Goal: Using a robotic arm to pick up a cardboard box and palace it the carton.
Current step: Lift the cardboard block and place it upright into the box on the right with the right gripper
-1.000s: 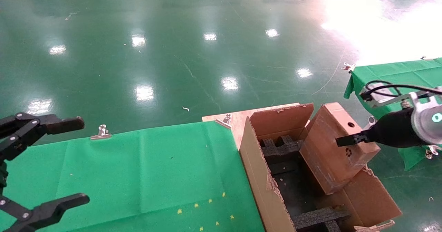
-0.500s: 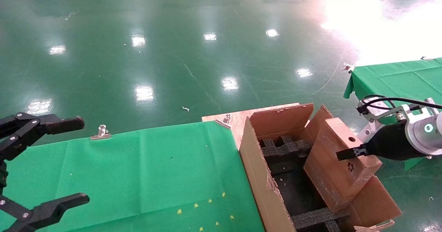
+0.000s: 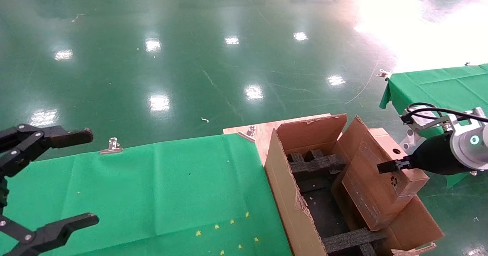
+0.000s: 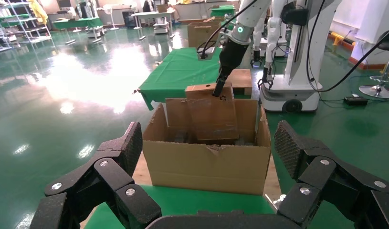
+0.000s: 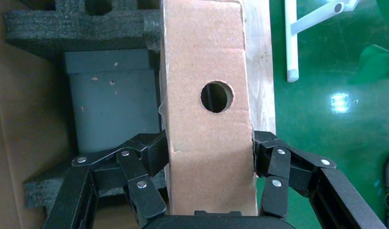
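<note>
The small brown cardboard box (image 3: 375, 189), with a round hole and a recycling mark, hangs tilted with its lower end inside the open carton (image 3: 282, 199). It leans toward the carton's right flap. My right gripper (image 3: 389, 166) is shut on the box's upper end, and both fingers press its broad sides in the right wrist view, gripper (image 5: 206, 152), box (image 5: 206, 71). From the left wrist view the box (image 4: 211, 117) stands in the carton (image 4: 206, 167). My left gripper (image 3: 82, 178) hangs open and holds nothing over the green table's left end.
Black foam inserts (image 3: 312, 164) line the carton's floor. The carton sits on a wooden board (image 3: 263, 132) beside the green-clothed table (image 3: 152, 191), which has a metal clip (image 3: 111, 146) at its far edge. A second green table (image 3: 438, 84) stands at the right.
The right gripper has lowered the cardboard box and shifted it slightly right, so its lower end now sits deeper in the carton. The left arm has not moved.
</note>
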Motion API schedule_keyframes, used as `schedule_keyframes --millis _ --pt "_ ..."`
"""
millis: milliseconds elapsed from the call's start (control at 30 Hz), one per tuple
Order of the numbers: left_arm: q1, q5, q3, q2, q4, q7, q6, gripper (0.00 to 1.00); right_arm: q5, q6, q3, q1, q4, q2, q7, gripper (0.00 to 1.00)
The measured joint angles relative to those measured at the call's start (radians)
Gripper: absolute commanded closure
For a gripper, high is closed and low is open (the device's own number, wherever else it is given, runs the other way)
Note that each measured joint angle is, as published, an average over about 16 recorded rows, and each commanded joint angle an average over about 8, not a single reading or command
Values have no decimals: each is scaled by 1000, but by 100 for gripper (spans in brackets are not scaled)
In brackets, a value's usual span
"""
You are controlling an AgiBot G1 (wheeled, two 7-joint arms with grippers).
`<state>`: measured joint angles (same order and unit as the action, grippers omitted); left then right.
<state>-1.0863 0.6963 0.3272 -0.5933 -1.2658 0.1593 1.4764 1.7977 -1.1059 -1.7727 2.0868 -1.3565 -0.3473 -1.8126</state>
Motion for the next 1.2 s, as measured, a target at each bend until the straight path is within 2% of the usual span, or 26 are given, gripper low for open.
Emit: schedule_keyframes --millis 367,667,1200 --pt "0 0 0 0 0 0 0 0 33 49 -15 -39 0 -16 -48 100" --pt "0 0 0 0 0 0 0 0 84 135 -35 -97 1 -24 -99 100" --pt "0 0 1 0 0 0 0 0 281 305 -63 -209 -1 -47 -289 100"
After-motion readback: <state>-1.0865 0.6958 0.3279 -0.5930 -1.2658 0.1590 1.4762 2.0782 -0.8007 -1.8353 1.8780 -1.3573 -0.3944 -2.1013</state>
